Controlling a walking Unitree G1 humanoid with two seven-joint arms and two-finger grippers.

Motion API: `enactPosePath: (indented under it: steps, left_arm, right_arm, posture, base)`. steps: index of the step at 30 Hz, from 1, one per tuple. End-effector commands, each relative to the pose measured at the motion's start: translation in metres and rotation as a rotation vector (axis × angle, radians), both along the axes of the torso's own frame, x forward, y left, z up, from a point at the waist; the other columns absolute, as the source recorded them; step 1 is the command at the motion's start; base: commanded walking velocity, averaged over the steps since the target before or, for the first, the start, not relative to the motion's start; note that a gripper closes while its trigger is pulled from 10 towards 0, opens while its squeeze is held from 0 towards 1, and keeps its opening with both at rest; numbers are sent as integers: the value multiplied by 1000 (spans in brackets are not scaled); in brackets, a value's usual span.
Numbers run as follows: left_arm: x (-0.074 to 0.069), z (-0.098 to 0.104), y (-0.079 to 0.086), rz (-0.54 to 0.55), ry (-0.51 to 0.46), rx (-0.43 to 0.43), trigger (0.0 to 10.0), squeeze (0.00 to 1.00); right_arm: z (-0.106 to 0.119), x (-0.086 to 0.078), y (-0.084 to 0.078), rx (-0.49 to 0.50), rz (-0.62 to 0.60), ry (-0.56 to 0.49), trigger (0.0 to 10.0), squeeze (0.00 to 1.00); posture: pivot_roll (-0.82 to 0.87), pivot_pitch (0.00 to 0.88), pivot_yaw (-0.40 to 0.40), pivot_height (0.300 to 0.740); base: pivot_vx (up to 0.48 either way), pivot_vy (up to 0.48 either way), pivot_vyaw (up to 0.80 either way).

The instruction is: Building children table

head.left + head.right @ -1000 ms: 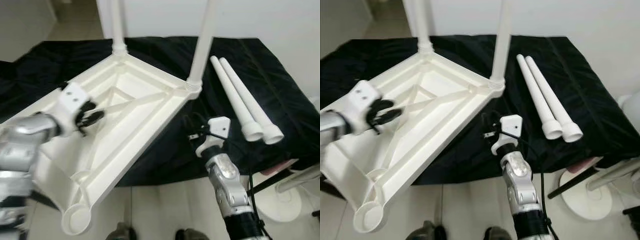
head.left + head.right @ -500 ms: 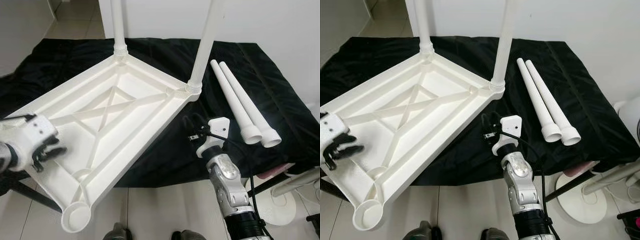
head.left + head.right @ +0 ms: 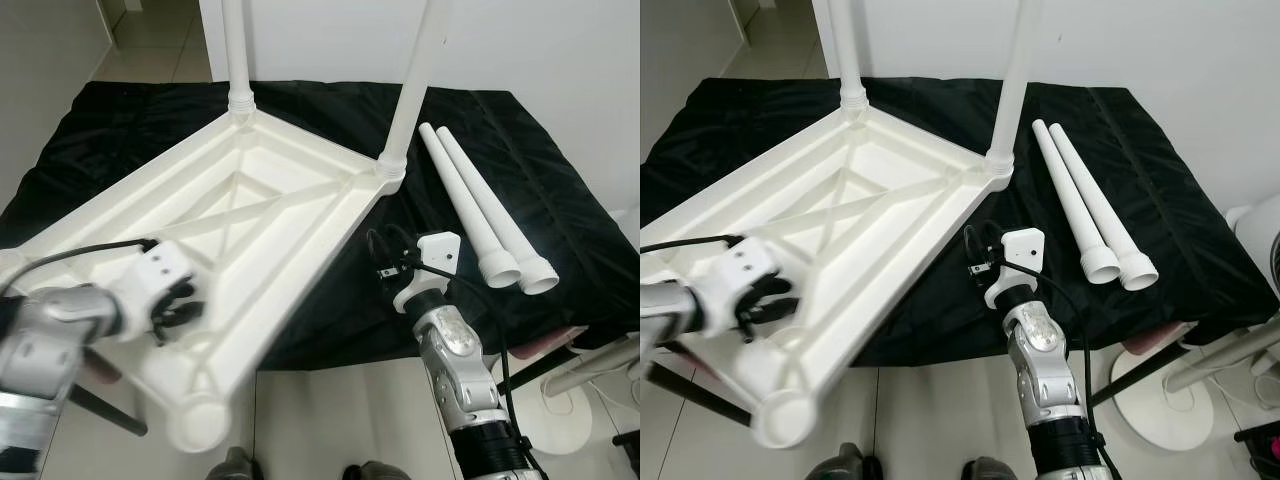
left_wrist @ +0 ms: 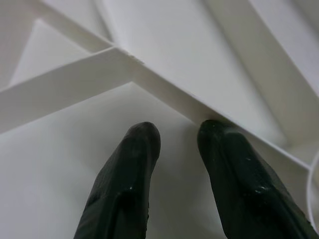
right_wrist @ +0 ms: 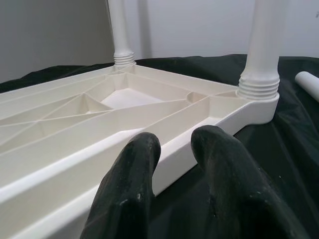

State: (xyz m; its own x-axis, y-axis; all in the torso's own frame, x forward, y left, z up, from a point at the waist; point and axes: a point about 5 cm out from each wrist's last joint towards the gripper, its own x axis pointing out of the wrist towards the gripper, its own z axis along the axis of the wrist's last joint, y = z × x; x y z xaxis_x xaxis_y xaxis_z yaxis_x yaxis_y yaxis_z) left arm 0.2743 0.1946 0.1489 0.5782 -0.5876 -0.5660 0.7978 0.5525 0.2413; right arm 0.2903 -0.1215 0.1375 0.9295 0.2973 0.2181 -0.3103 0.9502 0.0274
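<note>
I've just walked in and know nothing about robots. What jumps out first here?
A big white plastic tabletop lies upside down on a black cloth-covered surface, with two white legs already standing up from its far corners. Two loose white plastic tube legs lie side by side to its right. The robot's left hand reaches into the tabletop's ribbed underside near its front corner; the right hand hovers beside its edge.

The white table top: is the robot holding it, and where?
Nothing is clearly gripped. The left end effector rests inside the upturned table top by a rib, fingers apart. The right end effector hovers beside its edge.
</note>
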Motion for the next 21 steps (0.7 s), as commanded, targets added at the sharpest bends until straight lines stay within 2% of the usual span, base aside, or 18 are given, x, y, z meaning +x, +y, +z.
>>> enactPosePath:
  steps: [1, 3, 4, 5, 8, 12, 13, 14, 16, 18, 21]
  left_arm:
    - [7, 1, -7, 73, -57, 9, 10000, 0]
    - [9, 0, -12, 72, -59, -1, 10000, 0]
    - [18, 1, -24, 105, -83, -24, 10000, 0]
    - [18, 1, -24, 105, -83, -24, 10000, 0]
    - [30, 2, -32, 172, -116, -36, 10000, 0]
    - [39, 5, -26, 245, -150, -40, 10000, 0]
    - [39, 5, -26, 245, -150, -40, 10000, 0]
    - [41, 16, -19, 223, -199, -70, 10000, 0]
    - [41, 18, -18, 220, -205, -73, 10000, 0]
    - [42, 29, -11, 195, -263, -90, 10000, 0]
    - [43, 36, -6, 184, -284, -124, 10000, 0]
  right_arm:
    - [-4, 0, -2, -3, -9, 22, 10000, 0]
    - [-4, 0, -2, -3, -10, 22, 10000, 0]
    - [-4, 0, -3, -2, -14, 22, 10000, 0]
    - [-4, 0, -3, -2, -14, 22, 10000, 0]
    - [-4, -1, -3, -1, -23, 22, 10000, 0]
    - [-4, -2, -6, -2, -33, 24, 10000, 0]
    - [-4, -2, -6, -2, -33, 24, 10000, 0]
    - [-5, -4, -8, -3, -41, 26, 10000, 0]
    - [-5, -4, -8, -3, -42, 26, 10000, 0]
    - [-6, -4, -8, -2, -42, 28, 10000, 0]
    - [-6, -5, -7, -4, -38, 28, 10000, 0]
  posture:
    - [-46, 55, 2, 740]
    - [-46, 55, 2, 740]
    - [-49, 57, 6, 740]
    - [-49, 57, 6, 740]
    - [-61, 64, 13, 740]
    - [-68, 69, 18, 740]
    - [-68, 69, 18, 740]
    - [-70, 71, 19, 740]
    - [-70, 71, 19, 740]
    - [-70, 73, 19, 740]
    - [-68, 75, 17, 740]
  base:
    - [0, 0, 0]
    - [0, 0, 0]
    - [0, 0, 0]
    - [0, 0, 0]
    - [0, 0, 0]
    - [0, 0, 0]
    - [0, 0, 0]
    - [0, 0, 0]
    - [0, 0, 0]
    - [0, 0, 0]
    - [0, 0, 0]
